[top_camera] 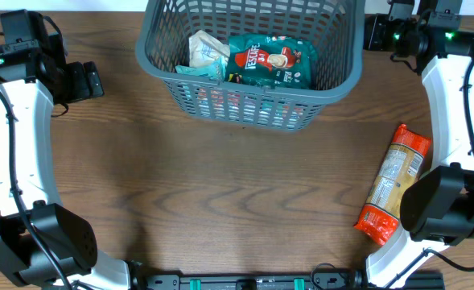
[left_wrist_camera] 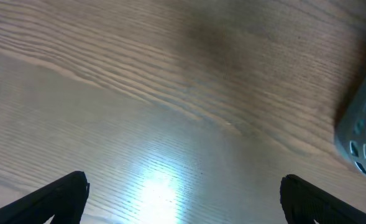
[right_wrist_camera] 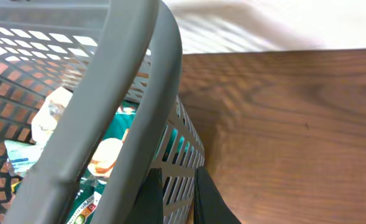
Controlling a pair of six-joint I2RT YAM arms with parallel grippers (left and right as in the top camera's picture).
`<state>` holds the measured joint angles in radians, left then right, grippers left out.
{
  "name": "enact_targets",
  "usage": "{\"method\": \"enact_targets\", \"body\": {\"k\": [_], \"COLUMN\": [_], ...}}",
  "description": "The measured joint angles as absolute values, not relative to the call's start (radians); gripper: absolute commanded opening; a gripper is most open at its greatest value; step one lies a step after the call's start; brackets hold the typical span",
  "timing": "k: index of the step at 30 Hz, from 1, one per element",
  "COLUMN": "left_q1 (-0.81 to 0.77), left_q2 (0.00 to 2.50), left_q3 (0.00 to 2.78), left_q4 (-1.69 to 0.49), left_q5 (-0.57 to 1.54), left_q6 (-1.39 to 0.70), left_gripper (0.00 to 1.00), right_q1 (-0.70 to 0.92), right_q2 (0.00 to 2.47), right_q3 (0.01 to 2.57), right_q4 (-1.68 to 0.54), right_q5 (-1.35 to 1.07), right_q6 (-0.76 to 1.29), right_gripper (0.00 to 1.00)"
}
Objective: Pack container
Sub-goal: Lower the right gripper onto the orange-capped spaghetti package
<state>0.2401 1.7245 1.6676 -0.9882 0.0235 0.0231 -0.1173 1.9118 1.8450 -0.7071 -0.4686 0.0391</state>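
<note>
At the top centre of the overhead view, the container (top_camera: 245, 111) is sitting on the table (top_camera: 220, 201), carrying a green packet (top_camera: 270, 63) and a pale one (top_camera: 204, 50). Upper left, the left gripper (left_wrist_camera: 184, 186) is hanging over the wood, fingers spread wide. Upper right, the right gripper (right_wrist_camera: 178, 186) is sitting right at the container's wall, fingers nearly together; whether they're pinching it, I cannot tell. An orange packet (top_camera: 393, 184) is lying lower right.
</note>
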Motion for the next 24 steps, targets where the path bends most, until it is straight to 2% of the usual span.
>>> {"method": "enact_targets", "body": {"k": [21,24], "left_q1": [0.24,0.24], "left_q2": [1.724,1.724], "left_q3": [1.668,1.668], "left_q4": [-0.987,-0.987], "left_q5": [0.023,0.023], "left_q6": [0.023,0.023], "left_gripper": [0.99,0.99], "right_q1": [-0.081,-0.076], "right_q2": [1.968,1.974], "right_q3": [1.845,1.845], "right_q4": [-0.659,-0.649], "right_q5": [-0.566,-0.579], "right_q6": [0.002,-0.002], "right_gripper": [0.03,0.1]}}
